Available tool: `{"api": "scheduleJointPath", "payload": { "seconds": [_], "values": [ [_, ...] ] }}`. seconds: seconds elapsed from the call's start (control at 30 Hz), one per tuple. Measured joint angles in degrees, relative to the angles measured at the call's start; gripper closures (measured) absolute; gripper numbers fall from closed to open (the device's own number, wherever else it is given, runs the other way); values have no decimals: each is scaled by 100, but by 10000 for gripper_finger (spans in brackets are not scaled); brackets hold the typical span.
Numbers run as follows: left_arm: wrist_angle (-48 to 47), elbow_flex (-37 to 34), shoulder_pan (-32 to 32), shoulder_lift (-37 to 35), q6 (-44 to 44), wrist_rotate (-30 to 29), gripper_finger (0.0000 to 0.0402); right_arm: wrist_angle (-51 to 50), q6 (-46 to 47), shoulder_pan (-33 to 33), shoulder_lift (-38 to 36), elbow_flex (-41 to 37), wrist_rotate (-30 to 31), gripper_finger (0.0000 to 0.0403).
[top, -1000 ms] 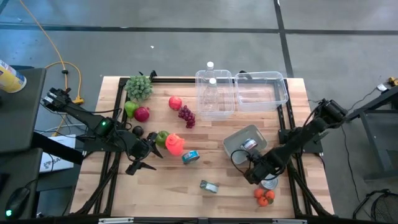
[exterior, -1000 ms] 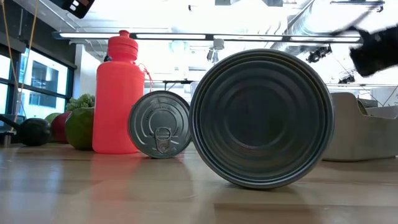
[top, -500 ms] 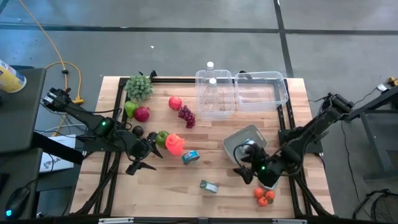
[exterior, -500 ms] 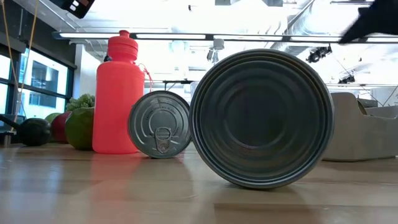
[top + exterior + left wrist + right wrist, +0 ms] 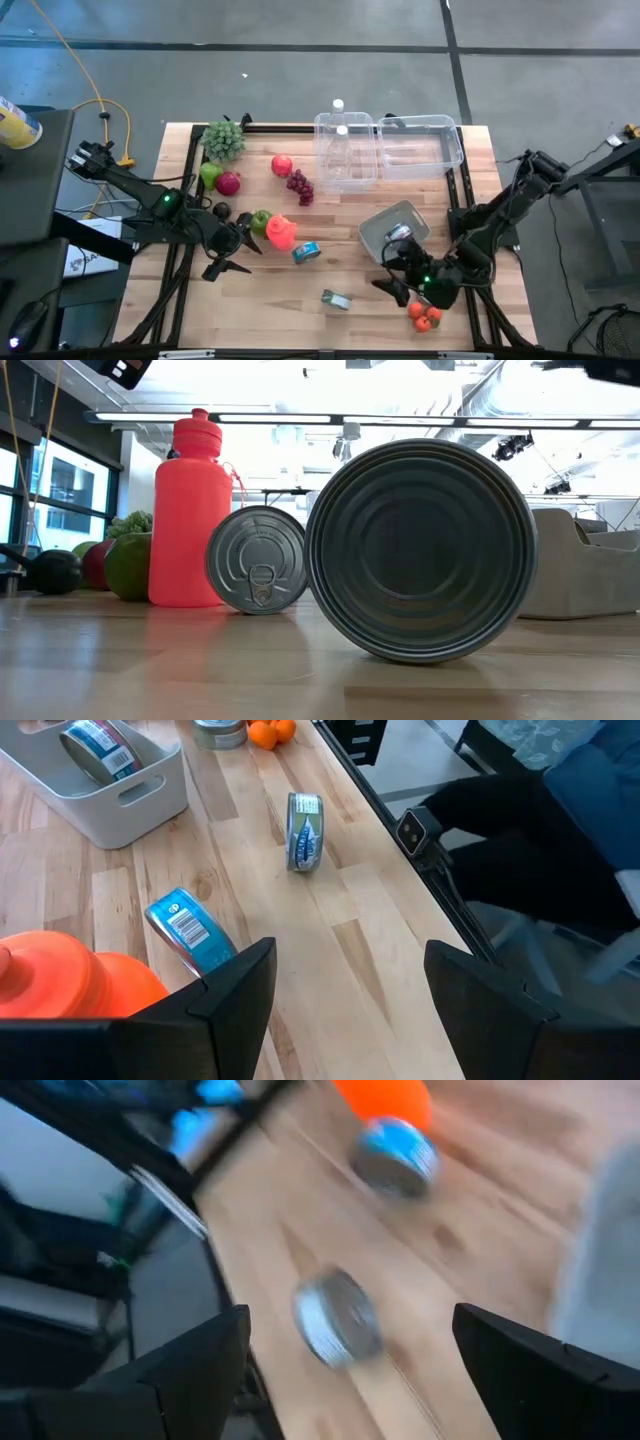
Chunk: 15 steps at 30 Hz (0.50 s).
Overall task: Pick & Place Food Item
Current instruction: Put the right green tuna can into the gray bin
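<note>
A silver can (image 5: 336, 299) lies on its side near the table's near edge, large in the low view (image 5: 420, 550). A blue-labelled can (image 5: 306, 252) lies beside the red bottle (image 5: 281, 232). Another can (image 5: 400, 232) lies in the grey bin (image 5: 378, 226). Small oranges (image 5: 425, 316) sit at the near right. My right gripper (image 5: 393, 278) is open, just right of the silver can (image 5: 335, 1317), its own midpoint (image 5: 350, 1370) in its wrist view. My left gripper (image 5: 235, 257) is open by the red bottle, facing the blue-labelled can (image 5: 185, 925).
Apples (image 5: 261, 220), grapes (image 5: 299, 186) and green leafy produce (image 5: 224, 139) lie on the left half. Two clear plastic tubs (image 5: 420, 145) stand at the far edge, one with bottles. A flat silver tin (image 5: 220, 730) sits beside the oranges, under my right arm.
My right gripper has risen from beside the grey bin, shifting a little toward the silver can; in the low view the arm has slid up out of the picture. The left arm and all objects have kept still.
</note>
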Motion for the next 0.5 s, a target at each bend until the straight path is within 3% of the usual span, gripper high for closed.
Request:
{"api": "scheduleJointPath", "payload": {
  "seconds": [0.1,0.2,0.5],
  "values": [
    [-1,0,0,2,2,0,156,788,-938,167,46,0,767,63],
    [0,0,0,0,2,0,156,1254,-1654,261,44,9,1020,63],
    [0,2,0,0,4,0,156,1253,-2350,160,44,7,1838,63]
  ]
}}
